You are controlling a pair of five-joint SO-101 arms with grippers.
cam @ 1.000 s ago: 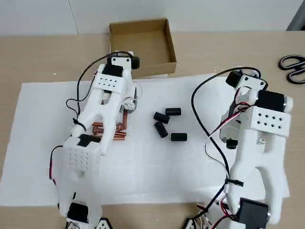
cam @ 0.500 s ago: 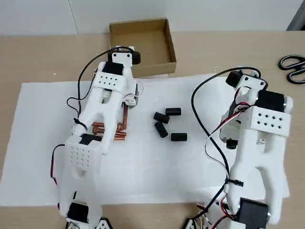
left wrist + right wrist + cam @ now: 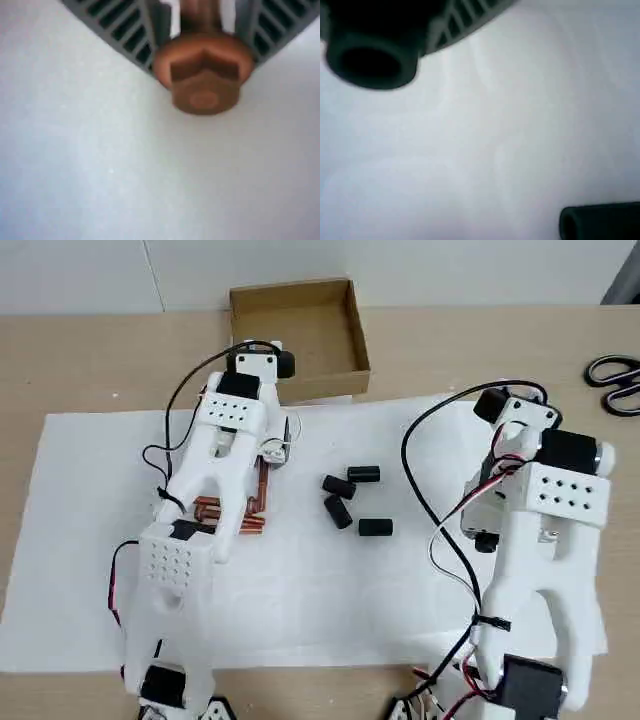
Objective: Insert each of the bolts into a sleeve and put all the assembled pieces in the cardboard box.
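Left gripper [image 3: 200, 15] clamps a copper bolt [image 3: 202, 75], plain in its wrist view. Overhead: spare bolts [image 3: 252, 524], four loose sleeves [image 3: 339, 511], box [image 3: 357, 330] behind. Right gripper [image 3: 380, 30] pinches a sleeve [image 3: 370, 60], clear from its wrist.

Robotics lab bench here: two robot arms [image 3: 225, 440] over a white sheet [image 3: 330, 580] on a wooden table [image 3: 100, 360], scissors [image 3: 615, 383] off the sheet's far-right corner.

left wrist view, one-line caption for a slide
Left end effector shut on a copper bolt, its hex head toward the camera, over the white sheet.
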